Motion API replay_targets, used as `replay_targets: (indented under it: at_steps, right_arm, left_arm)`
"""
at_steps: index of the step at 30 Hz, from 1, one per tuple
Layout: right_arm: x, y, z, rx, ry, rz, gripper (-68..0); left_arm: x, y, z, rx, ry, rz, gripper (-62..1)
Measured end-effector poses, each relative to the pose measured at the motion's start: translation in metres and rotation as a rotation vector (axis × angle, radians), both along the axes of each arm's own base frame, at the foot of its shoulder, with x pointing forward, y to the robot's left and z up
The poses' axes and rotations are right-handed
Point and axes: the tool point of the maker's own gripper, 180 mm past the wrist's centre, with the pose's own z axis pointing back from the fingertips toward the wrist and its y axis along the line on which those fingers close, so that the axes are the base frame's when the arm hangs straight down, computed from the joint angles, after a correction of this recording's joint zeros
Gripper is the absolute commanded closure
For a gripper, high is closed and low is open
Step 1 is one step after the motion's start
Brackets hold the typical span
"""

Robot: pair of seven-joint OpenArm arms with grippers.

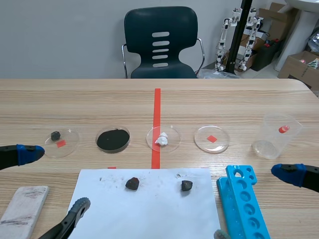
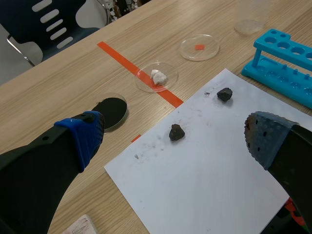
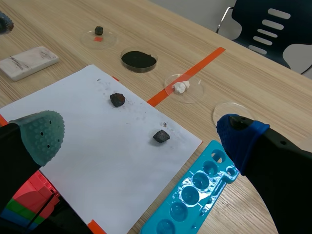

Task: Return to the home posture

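On the table (image 1: 239, 99): a paper sheet, a blue rack, a row of shallow dishes and a clear cup (image 1: 279, 137) lie ahead of both arms.
Left gripper (image 2: 175, 139): raised at the near left, fingers spread wide with nothing between the pads, and part of the sheet lies under the span. I judge it close to home. It should rise clear first and only then draw back, fingers left as they are.
Right gripper (image 3: 141, 134): raised at the near right, likewise wide apart and empty. One pad is over the sheet, the other over bare table beside the rack. Lift it straight up before any sideways move.
Paper sheet (image 1: 149, 209): between the two arms, smudged with dark dust. It looks light enough to drag if a pad brushes it.
Rack (image 1: 244, 206): just beside the sheet, and the likeliest thing to be knocked.
Dishes (image 1: 204, 142): farther off, well apart from either gripper.
Stones (image 1: 132, 183): two small dark lumps lying loose on the sheet, so keep the retreat slow.
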Motion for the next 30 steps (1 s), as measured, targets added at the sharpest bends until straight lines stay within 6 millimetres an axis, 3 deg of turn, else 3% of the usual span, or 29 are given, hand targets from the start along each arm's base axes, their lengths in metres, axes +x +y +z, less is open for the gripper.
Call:
replay_targets:
  at_steps: [30]
  right_arm:
    - [0.0,0.0,0.0,0.0,0.0,0.0,-67.9]
  left_arm:
    - [-0.0011,-0.0012,-0.0003,-0.004,0.005,-0.008,-60.3]
